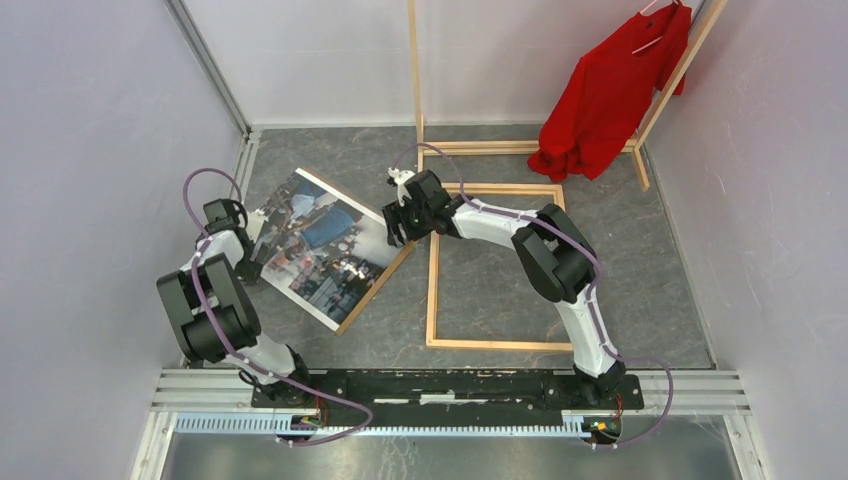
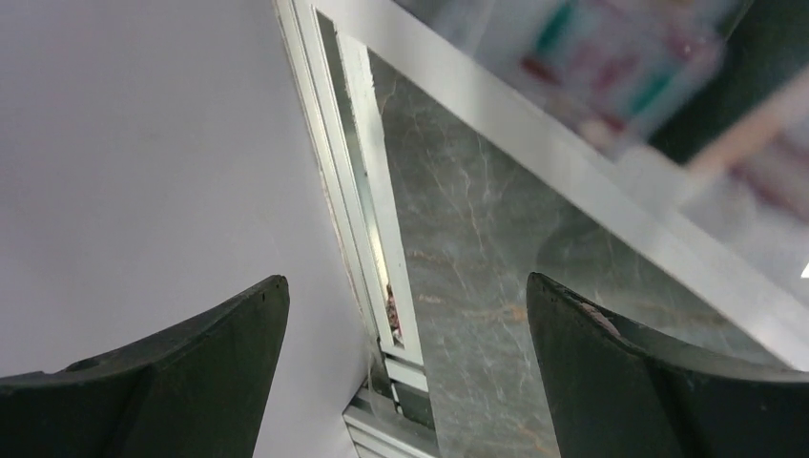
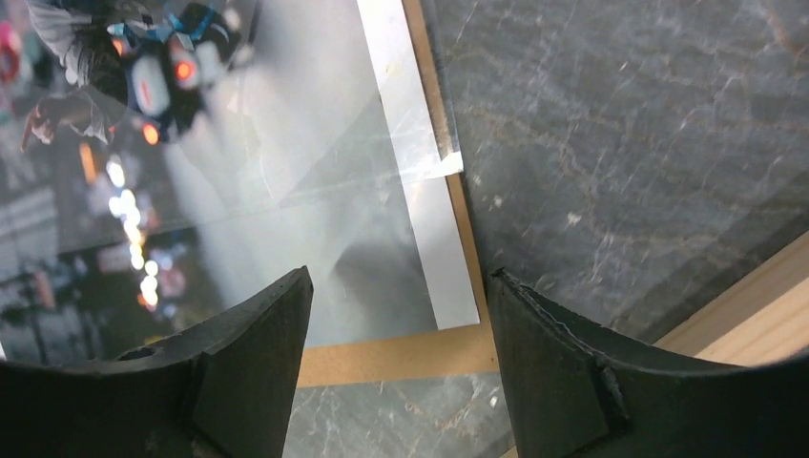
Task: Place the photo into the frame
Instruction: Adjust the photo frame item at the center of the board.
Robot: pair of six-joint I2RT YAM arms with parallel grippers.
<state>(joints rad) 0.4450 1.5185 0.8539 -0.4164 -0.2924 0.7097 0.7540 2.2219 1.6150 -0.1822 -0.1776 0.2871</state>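
We line up on the photo's corner

The photo [image 1: 315, 245] lies askew on a brown backing board [image 3: 401, 358], just beside the frame [image 1: 433, 300]. The right gripper [image 3: 396, 286] hangs open over its corner, and the left gripper [image 2: 405, 286] is open too — we should pinch paper and board together.

Grey marbled table [image 1: 650, 290], pale wood frame [image 1: 500, 344], red shirt [image 1: 610, 95] — blue-toned street photo [image 1: 320, 245]
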